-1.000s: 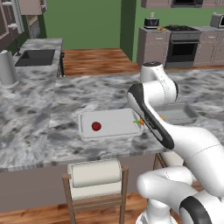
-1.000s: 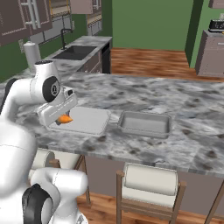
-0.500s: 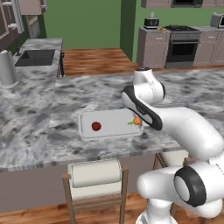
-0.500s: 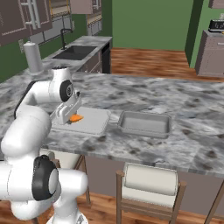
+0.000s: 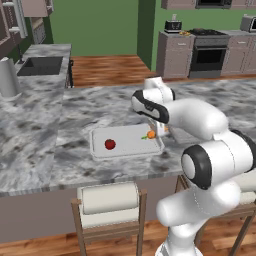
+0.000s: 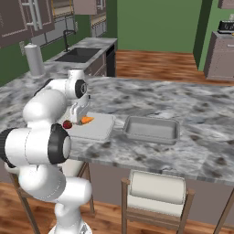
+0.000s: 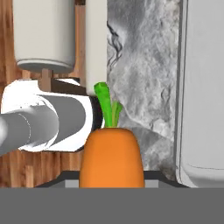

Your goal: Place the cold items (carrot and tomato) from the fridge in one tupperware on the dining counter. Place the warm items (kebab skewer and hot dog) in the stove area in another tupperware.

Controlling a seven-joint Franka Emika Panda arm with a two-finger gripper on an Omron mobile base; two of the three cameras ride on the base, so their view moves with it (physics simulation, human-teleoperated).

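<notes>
While the white arm folds back low over the marbled grey table, its pincer grips a smooth orange carrot with a green top above the right end of the shallow grey tupperware; a round red tomato lies inside.

You face green walls over a wood floor; a stove stands far right; a sink sits left; stools wait below.

end effector gripping carrot over tupperware
</notes>
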